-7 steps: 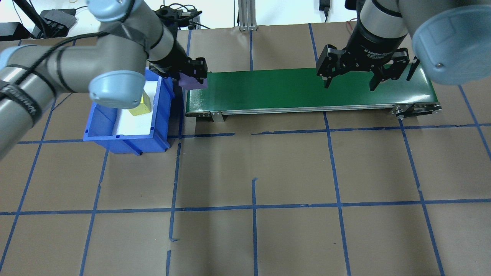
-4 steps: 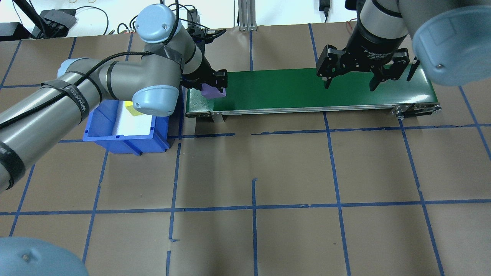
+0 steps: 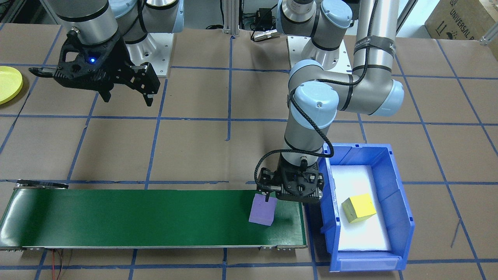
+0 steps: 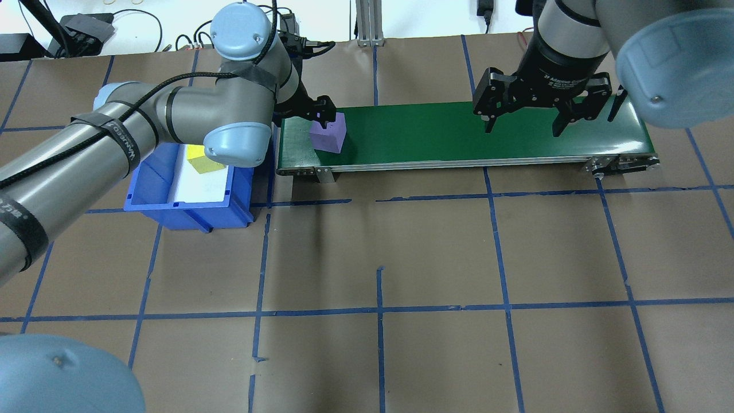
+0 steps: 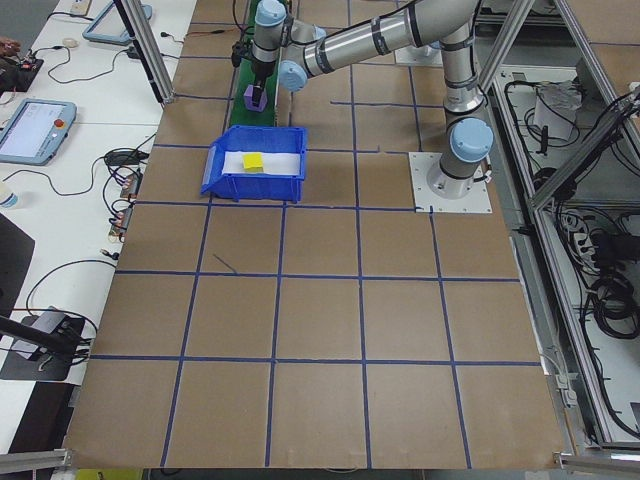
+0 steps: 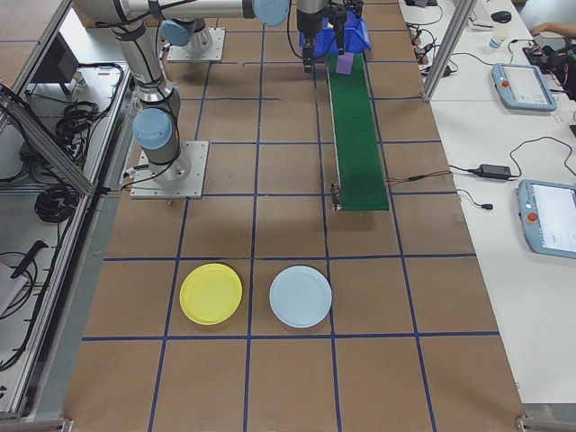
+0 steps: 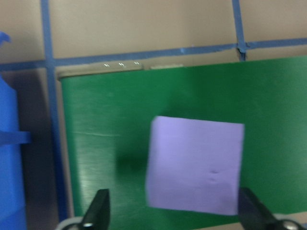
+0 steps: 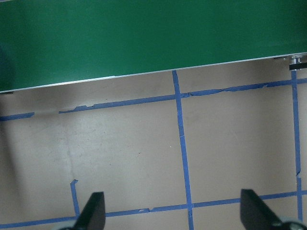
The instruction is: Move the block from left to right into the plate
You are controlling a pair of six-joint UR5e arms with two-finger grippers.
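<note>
The purple block (image 4: 328,133) rests on the green conveyor belt (image 4: 459,135), near the belt end closest to the blue bin (image 3: 393,186). The left gripper (image 3: 290,193) stands directly above the block with its fingers spread; in the left wrist view the block (image 7: 194,165) lies between the two fingertips (image 7: 98,211), with green belt visible between the left fingertip and the block. The block is released, not clamped.

The right gripper (image 4: 522,126) hangs over the taped surface beside the belt, fingers spread wide and holding nothing; its wrist view shows only belt edge and taped surface (image 8: 144,158) between the fingertips.

The yellow plate (image 6: 211,293) lies on the surface well apart from the belt, beside a pale blue plate (image 6: 301,296), beyond the belt's right end. A yellow block (image 3: 358,208) lies tilted on the white liner inside the blue bin.

Writing: the right gripper body carries white lettering; it is unreadable. A cardboard box (image 3: 455,19) at the front view's upper right corner reads "UNIVERSAL".
</note>
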